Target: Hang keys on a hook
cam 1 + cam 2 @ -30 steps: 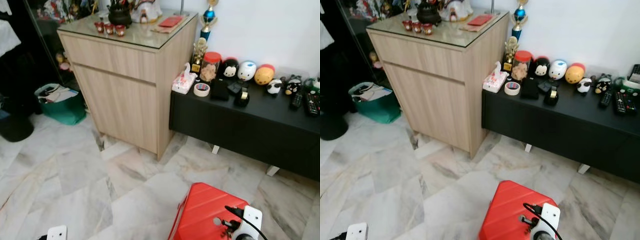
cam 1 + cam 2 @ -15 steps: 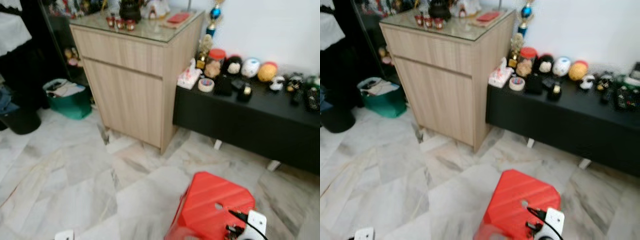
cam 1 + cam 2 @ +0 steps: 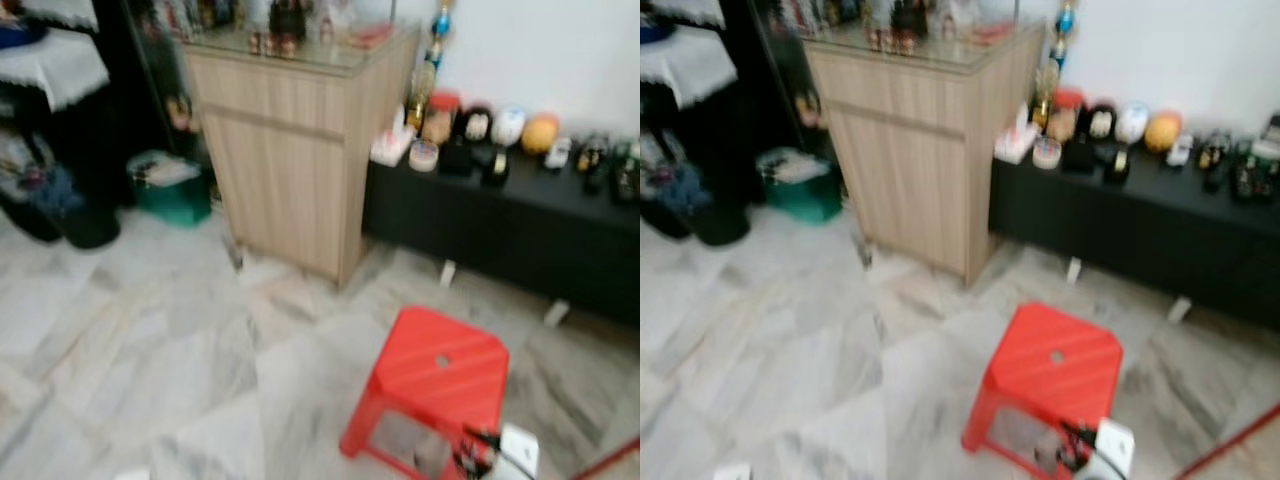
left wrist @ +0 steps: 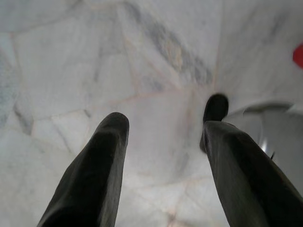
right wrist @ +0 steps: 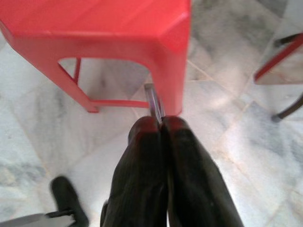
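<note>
Red stool (image 3: 440, 385) (blurred) stands before wooden cabinet (image 3: 300, 150) and black bench (image 3: 520, 215).

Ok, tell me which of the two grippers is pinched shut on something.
The right gripper: its fingers pinch a thin metal piece. The left gripper is open.

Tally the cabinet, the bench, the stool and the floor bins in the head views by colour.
Red: 1, the stool
Black: 3, the bench and the two black bins
Wood: 1, the cabinet
Green: 1, the green bin
Total: 6
</note>
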Robot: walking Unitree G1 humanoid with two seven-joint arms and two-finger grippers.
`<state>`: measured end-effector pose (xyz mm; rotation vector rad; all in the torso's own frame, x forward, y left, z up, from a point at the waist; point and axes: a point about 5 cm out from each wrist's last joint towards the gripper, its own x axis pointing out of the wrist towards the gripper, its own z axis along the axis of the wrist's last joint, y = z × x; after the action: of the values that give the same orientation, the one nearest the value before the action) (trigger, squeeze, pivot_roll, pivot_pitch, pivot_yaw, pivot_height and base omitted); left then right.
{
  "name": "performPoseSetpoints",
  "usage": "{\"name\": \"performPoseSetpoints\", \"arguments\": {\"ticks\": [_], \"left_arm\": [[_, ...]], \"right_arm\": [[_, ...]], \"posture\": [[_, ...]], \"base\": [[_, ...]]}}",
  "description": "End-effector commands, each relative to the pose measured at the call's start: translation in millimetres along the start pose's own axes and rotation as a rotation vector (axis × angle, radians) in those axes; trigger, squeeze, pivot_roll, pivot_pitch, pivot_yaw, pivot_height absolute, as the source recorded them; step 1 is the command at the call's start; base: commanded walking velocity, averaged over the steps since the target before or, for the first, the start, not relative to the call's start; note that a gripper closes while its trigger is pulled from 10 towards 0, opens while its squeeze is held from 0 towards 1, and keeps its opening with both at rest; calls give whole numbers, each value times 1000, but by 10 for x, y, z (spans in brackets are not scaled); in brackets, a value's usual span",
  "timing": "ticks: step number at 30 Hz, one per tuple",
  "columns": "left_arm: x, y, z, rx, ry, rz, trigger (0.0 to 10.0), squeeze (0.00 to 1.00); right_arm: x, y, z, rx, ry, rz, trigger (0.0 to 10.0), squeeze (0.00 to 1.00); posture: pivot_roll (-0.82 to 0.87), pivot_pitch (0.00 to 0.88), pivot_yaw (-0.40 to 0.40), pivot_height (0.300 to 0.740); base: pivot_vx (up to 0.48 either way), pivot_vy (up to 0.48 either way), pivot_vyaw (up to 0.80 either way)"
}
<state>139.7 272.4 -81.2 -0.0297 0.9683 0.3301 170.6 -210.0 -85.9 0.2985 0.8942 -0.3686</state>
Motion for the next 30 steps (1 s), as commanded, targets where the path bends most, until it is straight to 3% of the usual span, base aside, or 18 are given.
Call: {"name": "performPoseSetpoints", "arguments": {"ticks": [1, 21, 30], "left_arm": [[-24, 45, -97, -11, 28, 3, 10000, 0], [-17, 1, -77, -5, 20, -19, 10000, 0], [-15, -21, -84, 47, 30, -31, 10000, 0]], "right_arm": [[10, -23, 63, 1, -17, -11, 10000, 0], [19, 22, 91, -2, -21, -6, 10000, 0], [12, -49, 78, 6, -17, -14, 10000, 0]], "posture": [[40, 0, -31, 740], [42, 0, -36, 740], [45, 0, -40, 740]], "base": [[-368, 0, 0], [-49, 0, 0], [0, -99, 0]]}}
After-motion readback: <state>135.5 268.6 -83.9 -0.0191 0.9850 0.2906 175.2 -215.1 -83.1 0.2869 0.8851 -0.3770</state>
